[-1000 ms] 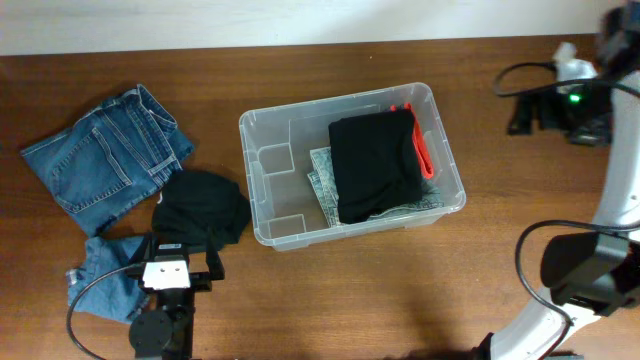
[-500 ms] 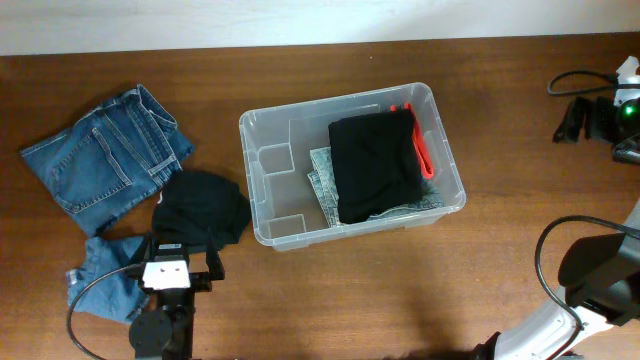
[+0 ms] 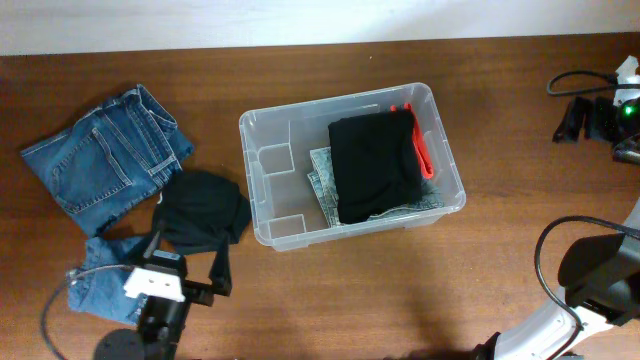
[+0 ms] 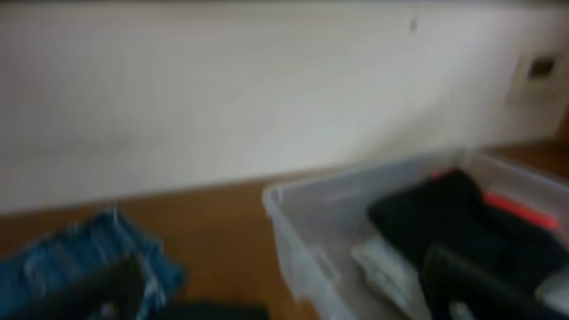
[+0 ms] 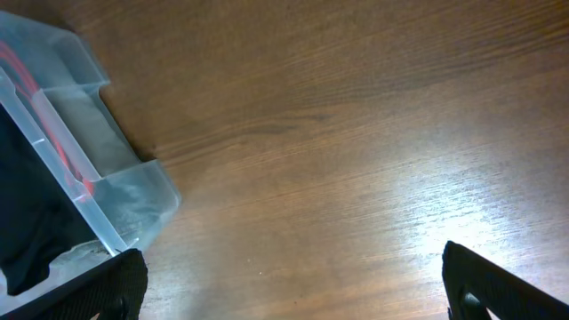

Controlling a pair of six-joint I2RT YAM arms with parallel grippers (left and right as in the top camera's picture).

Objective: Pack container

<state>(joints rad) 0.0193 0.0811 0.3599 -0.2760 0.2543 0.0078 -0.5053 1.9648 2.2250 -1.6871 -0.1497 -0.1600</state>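
1. The container [image 3: 272, 188] sits upright at mid-table [image 3: 340, 300], with no lid in view.
2. Already inside: a folded black garment [image 3: 375, 165] on top of a grey patterned cloth [image 3: 322, 190], with a red item [image 3: 428, 155] along the garment's right side. The left part of the bin floor is bare.
3. Not yet packed, all left of the bin: folded jeans [image 3: 100, 165], a crumpled black top [image 3: 205, 208] just beside the bin wall, and a smaller denim piece [image 3: 100, 280] nearer the front edge.
4. The left gripper [image 3: 188, 255] hovers at the black top's near edge with its jaws wide apart and holding nothing. Its wrist view is blurred.
5. The right gripper [image 5: 289, 267] is over bare wood well right of the bin, with its jaws spread and empty.
6. Judgement: the task is roughly half done. Three items are left, and the black top looks the likely next pick.
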